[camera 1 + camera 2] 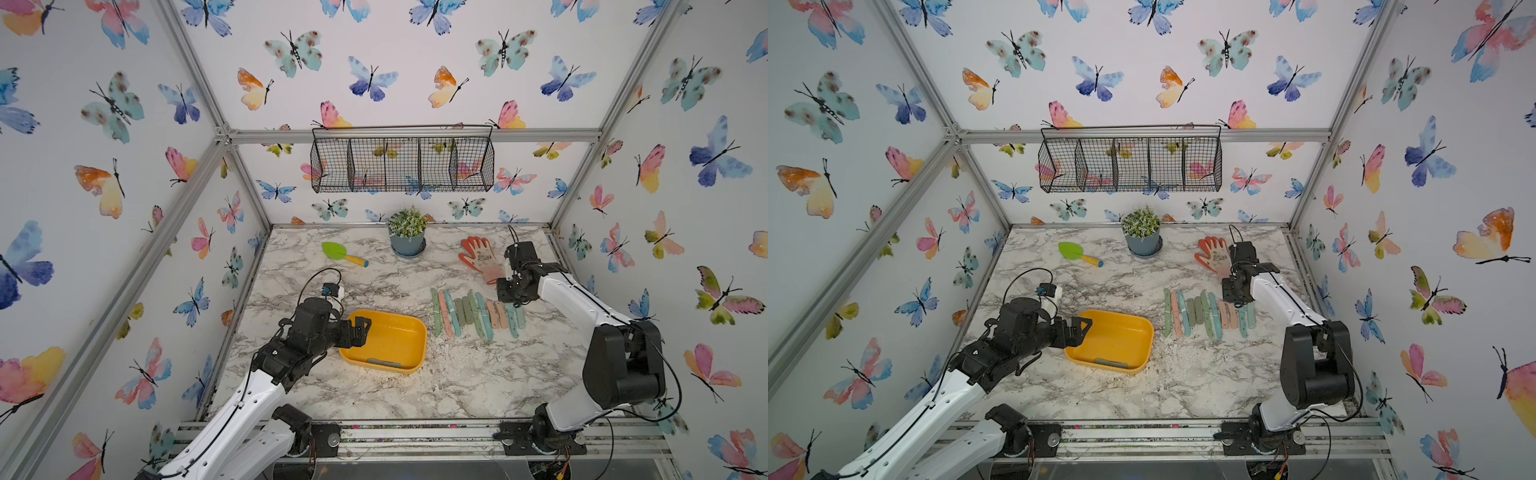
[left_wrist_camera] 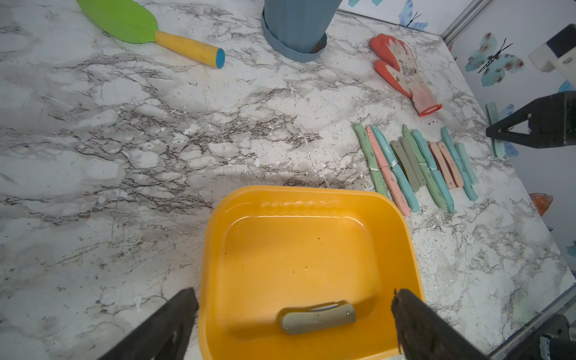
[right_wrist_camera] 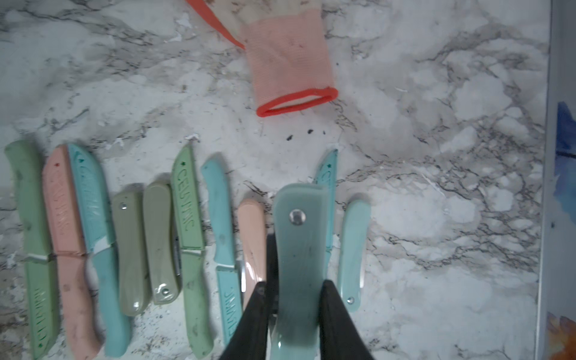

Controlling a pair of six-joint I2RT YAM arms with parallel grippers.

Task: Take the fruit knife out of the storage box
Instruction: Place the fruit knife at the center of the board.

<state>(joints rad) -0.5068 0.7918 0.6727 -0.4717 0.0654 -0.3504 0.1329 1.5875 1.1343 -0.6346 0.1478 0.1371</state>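
Lying folded, olive-grey fruit knife (image 2: 318, 318) in yellow-orange storage box (image 2: 296, 249)

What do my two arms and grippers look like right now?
Both arms have white link shells with black joint housings: left arm, right arm. Thin black cables loop along each. The left gripper and right gripper have black, tapering, wedge-shaped fingers.

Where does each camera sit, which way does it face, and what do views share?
Top views: overhead above the arm bases, facing down and back across the table; left arm and right arm show.
Left wrist: above the storage box, facing the fruit knife; open left fingers show.
Right wrist: above the knife row; right fingers grip a teal knife.
Shared: glove and knife row appear in all.
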